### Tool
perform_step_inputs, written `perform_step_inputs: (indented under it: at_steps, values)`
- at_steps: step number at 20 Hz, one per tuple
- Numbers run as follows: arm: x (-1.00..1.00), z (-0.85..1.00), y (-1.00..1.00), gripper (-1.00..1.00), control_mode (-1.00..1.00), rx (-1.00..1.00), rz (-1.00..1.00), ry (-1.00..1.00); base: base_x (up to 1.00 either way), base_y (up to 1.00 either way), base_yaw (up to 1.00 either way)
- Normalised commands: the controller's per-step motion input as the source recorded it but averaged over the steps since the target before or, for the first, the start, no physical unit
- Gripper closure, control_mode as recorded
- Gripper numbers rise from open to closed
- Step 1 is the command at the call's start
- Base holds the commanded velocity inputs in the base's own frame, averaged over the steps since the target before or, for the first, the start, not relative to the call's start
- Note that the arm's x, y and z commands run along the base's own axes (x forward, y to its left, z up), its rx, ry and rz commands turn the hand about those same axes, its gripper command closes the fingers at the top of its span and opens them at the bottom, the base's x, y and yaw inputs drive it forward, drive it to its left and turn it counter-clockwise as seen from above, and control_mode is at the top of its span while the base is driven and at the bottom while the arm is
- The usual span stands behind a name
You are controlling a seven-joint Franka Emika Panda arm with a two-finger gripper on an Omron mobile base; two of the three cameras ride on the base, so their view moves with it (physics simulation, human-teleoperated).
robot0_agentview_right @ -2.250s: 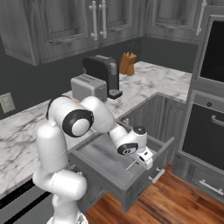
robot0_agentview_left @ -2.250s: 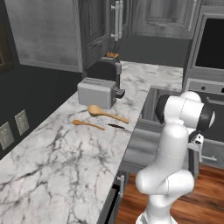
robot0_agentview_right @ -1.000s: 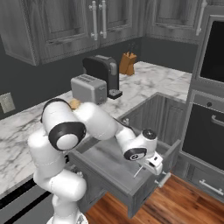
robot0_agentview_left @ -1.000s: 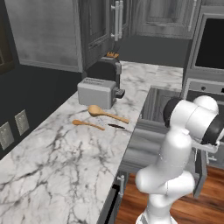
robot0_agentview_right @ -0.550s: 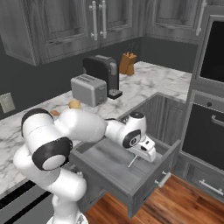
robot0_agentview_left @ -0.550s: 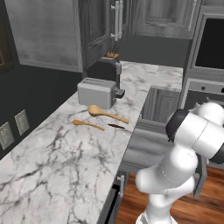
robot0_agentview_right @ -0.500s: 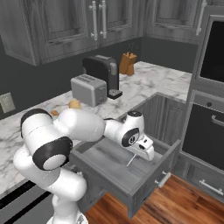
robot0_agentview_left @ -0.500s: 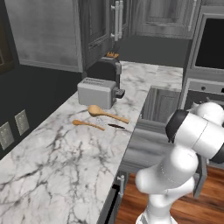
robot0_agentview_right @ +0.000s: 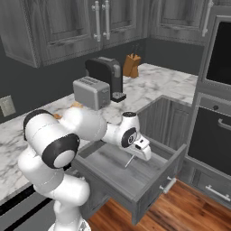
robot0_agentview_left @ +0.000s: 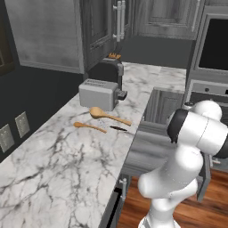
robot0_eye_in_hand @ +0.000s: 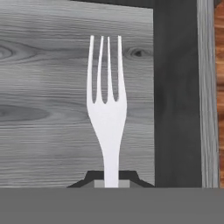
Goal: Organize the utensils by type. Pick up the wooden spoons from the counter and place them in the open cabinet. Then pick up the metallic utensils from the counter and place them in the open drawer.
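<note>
Marble counter (robot0_agentview_left: 67, 156), white with grey veins, bears two wooden spoons (robot0_agentview_left: 108, 115) just in front of toaster (robot0_agentview_left: 99, 94) | open drawer (robot0_agentview_right: 135, 173), grey wood-grain floor | gripper (robot0_agentview_right: 143, 152) clamped on white fork (robot0_eye_in_hand: 106, 118), swung back over drawer's middle since a second ago.

glossy white rounded arm links (robot0_agentview_right: 85, 124), dark grey-black joint bands, bulbous white base column, small dark finger tips (robot0_eye_in_hand: 92, 177)
</note>
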Motion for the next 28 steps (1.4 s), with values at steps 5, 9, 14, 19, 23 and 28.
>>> perform_step_inputs:
  at_steps: [5,9,14,19,23,28]
  values:
    - [0.30,-0.42,0.02,1.00,-1.00,0.01,0.00,0.00,0.00,0.00,0.00]
    - [0.25,-0.43,0.01,1.00,-1.00,0.04,0.00,-0.01,0.00,0.00,0.00]
    - [0.17,-0.43,0.06,1.00,-1.00,0.00,0.00,-0.11,0.00,0.00,0.00]
    - [0.27,-0.52,0.10,1.00,-1.00,0.00,0.00,-0.12,0.00,0.00,0.00]
    - [0.27,-0.41,0.05,1.00,-1.00,0.00,0.00,-0.08,0.00,0.00,0.00]
    - [0.30,-0.17,0.00,1.00,-1.00,0.00,0.00,0.00,0.00,0.00,0.00]
